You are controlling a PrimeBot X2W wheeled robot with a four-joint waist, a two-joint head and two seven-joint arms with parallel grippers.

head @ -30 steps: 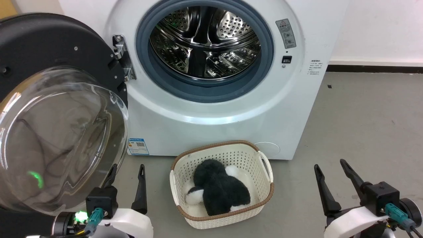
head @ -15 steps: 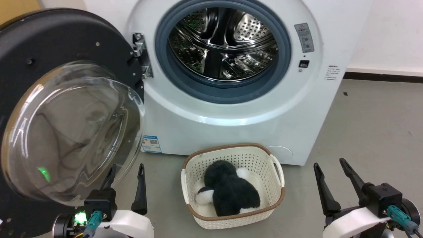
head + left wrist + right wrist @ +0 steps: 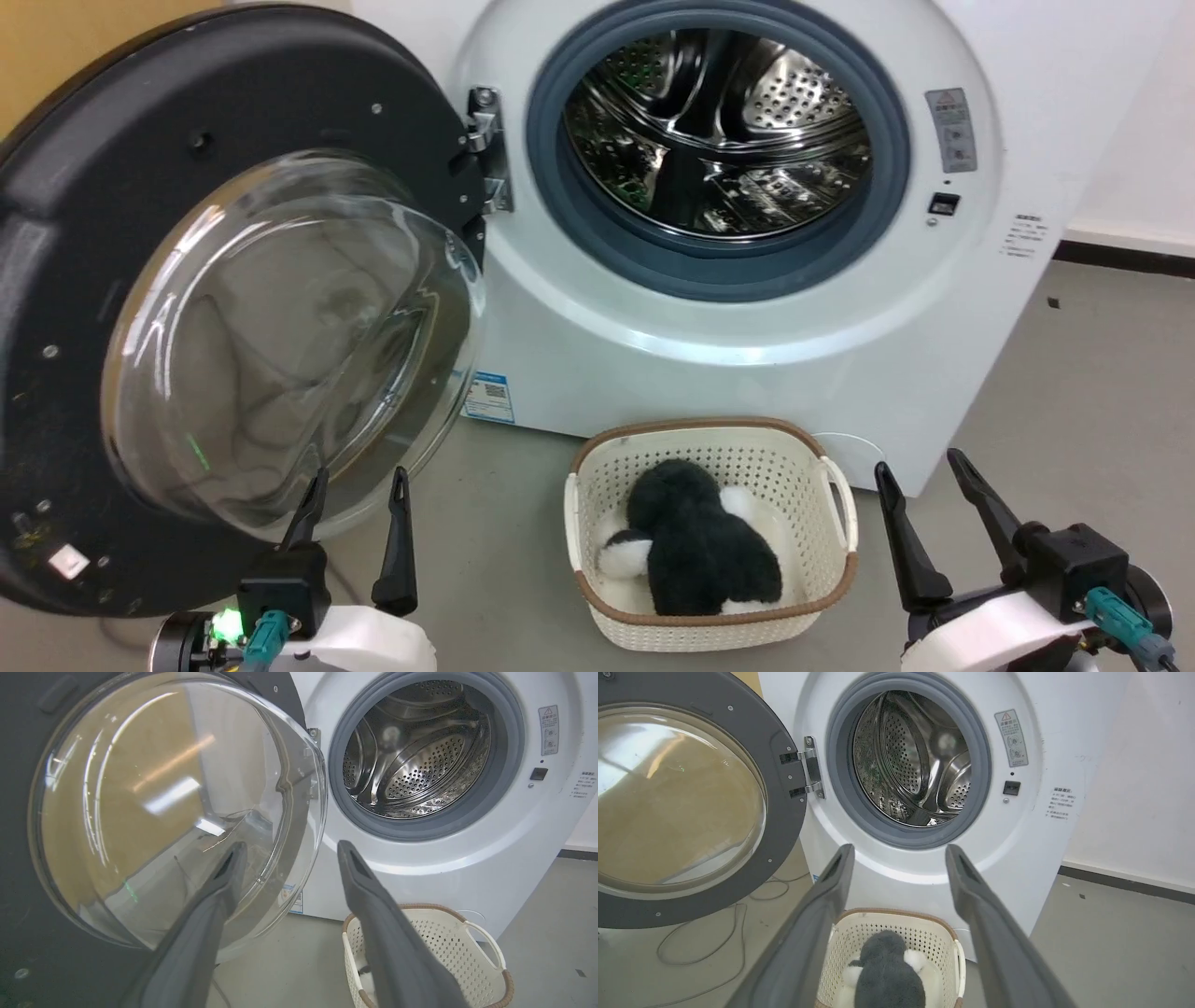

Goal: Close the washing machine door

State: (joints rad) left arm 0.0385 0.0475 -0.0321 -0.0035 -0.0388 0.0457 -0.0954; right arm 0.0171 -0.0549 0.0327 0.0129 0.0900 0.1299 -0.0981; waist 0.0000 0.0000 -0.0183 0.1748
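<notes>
Two pincers, both spread and empty. The left pincer (image 3: 360,476) is at 7 o'clock in the head view and the right pincer (image 3: 917,462) at 5 o'clock, with the fingers of both pointing up the frame. The washing machine door (image 3: 140,140) stands wide open at 9 o'clock of the drum (image 3: 719,131), hanging on its hinge (image 3: 487,149), its bulging glass window (image 3: 289,345) facing the camera. The left pincer's outer finger overlaps the lower edge of the glass; I cannot tell if they touch. The right pincer is well apart from the door.

The washing machine (image 3: 747,364) is white with a grey gasket (image 3: 551,187) around the drum opening. A blue label (image 3: 488,399) sits low on its front, at 7 o'clock of the opening.

On the floor (image 3: 1074,373), a cream basket (image 3: 719,457) sits at 6 o'clock of the drum, just in front of the machine and between the pincers. It holds a black and white plush toy (image 3: 700,541). In the right wrist view a thin cable (image 3: 691,947) lies on the floor under the door.
</notes>
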